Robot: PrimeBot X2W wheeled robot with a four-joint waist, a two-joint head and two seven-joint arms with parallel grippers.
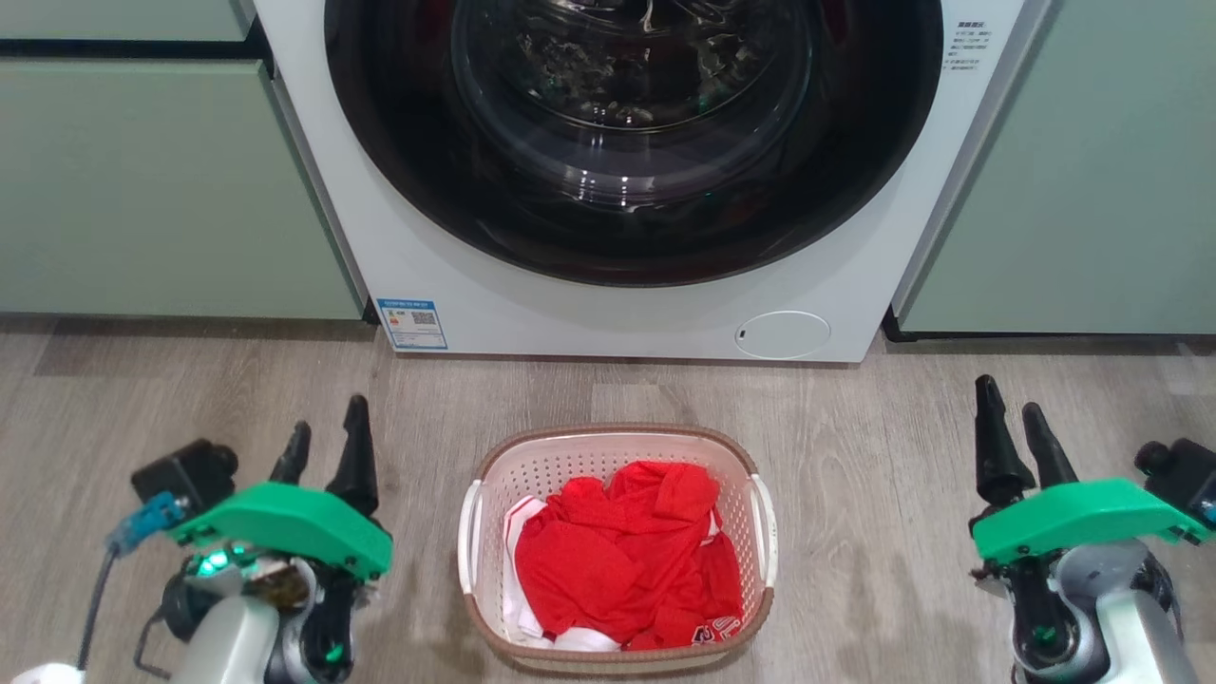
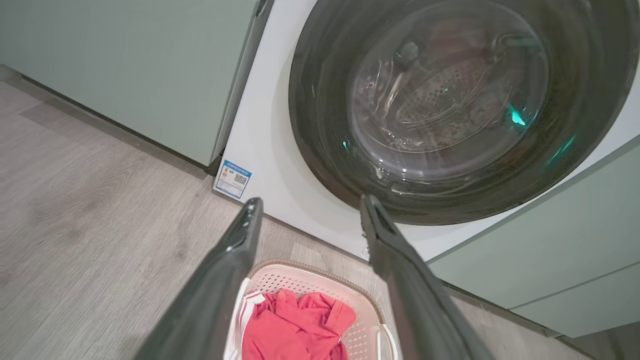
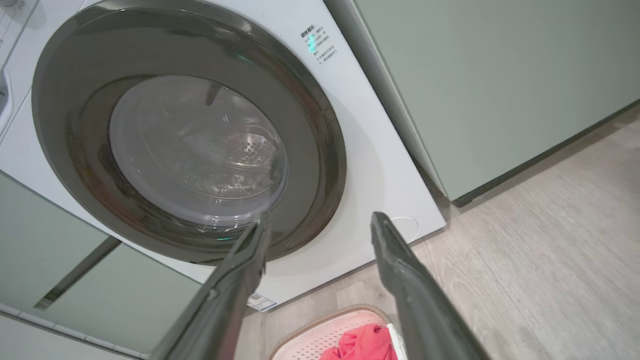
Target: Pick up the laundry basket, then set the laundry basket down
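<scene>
Two grippers in my feed, both with fingers apart, gripping nothing. I see laundry basket (image 1: 608, 433) on wood floor (image 1: 190, 380) just in front of washing machine (image 1: 456, 285), centred below its round door (image 1: 627, 142), red garment (image 1: 617, 560) heaped inside. My left gripper (image 1: 330, 416) hovers before machine's left corner, right gripper (image 1: 1010, 396) before machine's right corner. Neither touches basket. Door shut, green cabinets (image 1: 142, 190) flank machine.
</scene>
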